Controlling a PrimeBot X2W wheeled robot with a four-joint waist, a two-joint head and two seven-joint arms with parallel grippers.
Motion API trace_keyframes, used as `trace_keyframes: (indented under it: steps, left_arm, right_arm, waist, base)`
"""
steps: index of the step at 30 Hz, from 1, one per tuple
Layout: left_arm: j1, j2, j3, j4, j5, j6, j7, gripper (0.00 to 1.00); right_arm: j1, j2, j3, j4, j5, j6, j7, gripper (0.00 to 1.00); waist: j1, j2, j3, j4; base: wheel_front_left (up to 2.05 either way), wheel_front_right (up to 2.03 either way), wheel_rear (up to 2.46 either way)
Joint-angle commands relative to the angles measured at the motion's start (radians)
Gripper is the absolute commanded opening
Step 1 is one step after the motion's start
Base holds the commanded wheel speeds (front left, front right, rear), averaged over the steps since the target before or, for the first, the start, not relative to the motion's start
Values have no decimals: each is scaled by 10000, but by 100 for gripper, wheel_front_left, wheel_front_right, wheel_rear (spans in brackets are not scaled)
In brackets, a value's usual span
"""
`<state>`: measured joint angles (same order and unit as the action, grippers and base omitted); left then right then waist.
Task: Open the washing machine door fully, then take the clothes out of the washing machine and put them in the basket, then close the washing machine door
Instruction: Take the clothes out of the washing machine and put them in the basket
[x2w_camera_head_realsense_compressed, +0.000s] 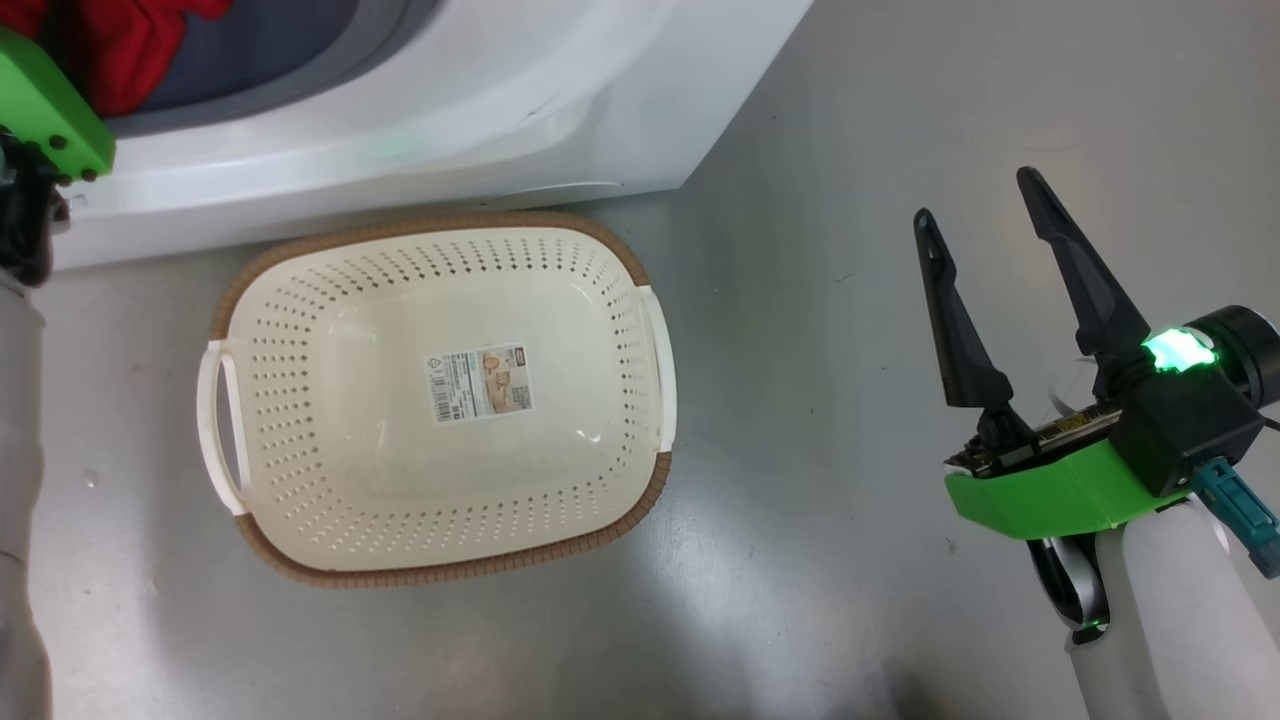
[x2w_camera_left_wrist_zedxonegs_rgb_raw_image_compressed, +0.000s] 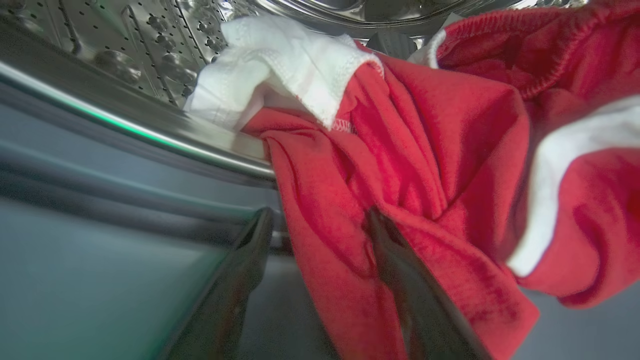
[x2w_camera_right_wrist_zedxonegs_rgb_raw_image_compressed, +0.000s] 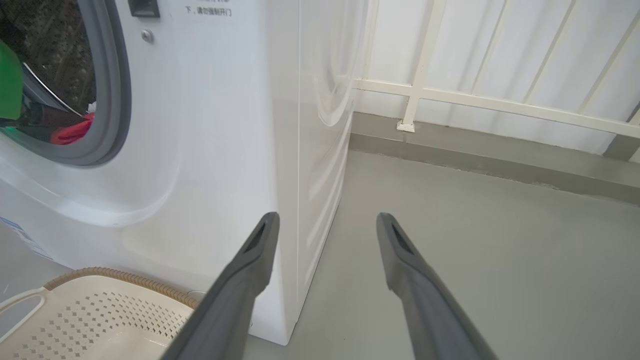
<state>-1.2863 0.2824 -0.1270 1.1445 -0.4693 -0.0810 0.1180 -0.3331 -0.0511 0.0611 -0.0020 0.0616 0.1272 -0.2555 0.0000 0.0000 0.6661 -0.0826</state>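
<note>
- I have a grey floor (x2w_camera_head_realsense_compressed: 850, 450) across the head view. It is smooth and slightly glossy, with a pale patch of reflected light low in the middle.
- A few small dark specks (x2w_camera_head_realsense_compressed: 845, 277) dot its right half, and a tiny shiny spot (x2w_camera_head_realsense_compressed: 90, 480) sits near the left edge.
- In my right wrist view a white panelled wall (x2w_camera_right_wrist_zedxonegs_rgb_raw_image_compressed: 500, 45) runs along the back, ribbed with upright lines.
- A cream rail (x2w_camera_right_wrist_zedxonegs_rgb_raw_image_compressed: 500, 105) crosses against that wall and joins upright posts (x2w_camera_right_wrist_zedxonegs_rgb_raw_image_compressed: 425, 50). One post ends in a small foot (x2w_camera_right_wrist_zedxonegs_rgb_raw_image_compressed: 406, 126).
- A grey ledge (x2w_camera_right_wrist_zedxonegs_rgb_raw_image_compressed: 500, 155) follows the wall's base, a shade darker than the floor. I see a rough seam where the two meet.
</note>
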Motion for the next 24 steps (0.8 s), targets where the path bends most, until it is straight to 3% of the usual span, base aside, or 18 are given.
trace_keyframes:
  steps: [1, 12, 24]
  left_arm:
    - [-119, 390, -7, -26, -29, -206, 77, 0]
    - [52, 368, -301, -160, -63, -398, -888, 0]
    - [527, 383, -555, -471, -86, -462, -2653, 0]
  right_arm:
    - [-9, 9, 231, -228, 96, 35, -63, 100]
    - [-18, 9, 180, -48, 249, 35, -63, 100]
    - [6, 9, 189, 240, 324, 35, -63, 100]
  waist:
    - [0, 0, -7, 2]
    - [0, 0, -232, 83]
    - [0, 0, -870, 239]
  base:
    - [0, 0, 0]
    - [0, 0, 0]
    - [0, 0, 0]
